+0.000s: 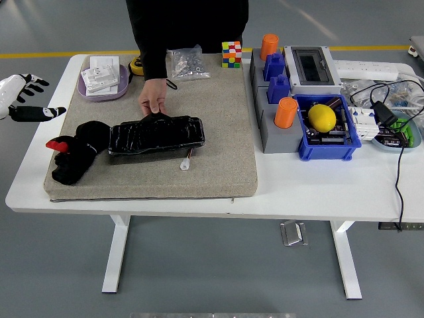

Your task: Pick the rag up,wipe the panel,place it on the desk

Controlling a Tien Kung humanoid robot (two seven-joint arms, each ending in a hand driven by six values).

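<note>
- Left hand (23, 98): a white-and-black five-fingered robot hand at the left edge, off the table's left end, fingers spread and loose, grasping nothing.
- Right arm: not visible.
- Black cloth rag (76, 154): lies crumpled on the left part of the beige felt mat (218, 132), a small red piece at its left side; it touches the left end of the panel.
- Glossy black rectangular panel (156, 135): flat on the mat, a short wire with a white connector (185, 163) just beside its right front corner.
- Person's hand (154, 99): reaches from the far side, fingertips on the panel's far edge.
- Blue plastic bin (329, 142): right of the mat, holding a yellow lemon-shaped object (322, 117).
</note>
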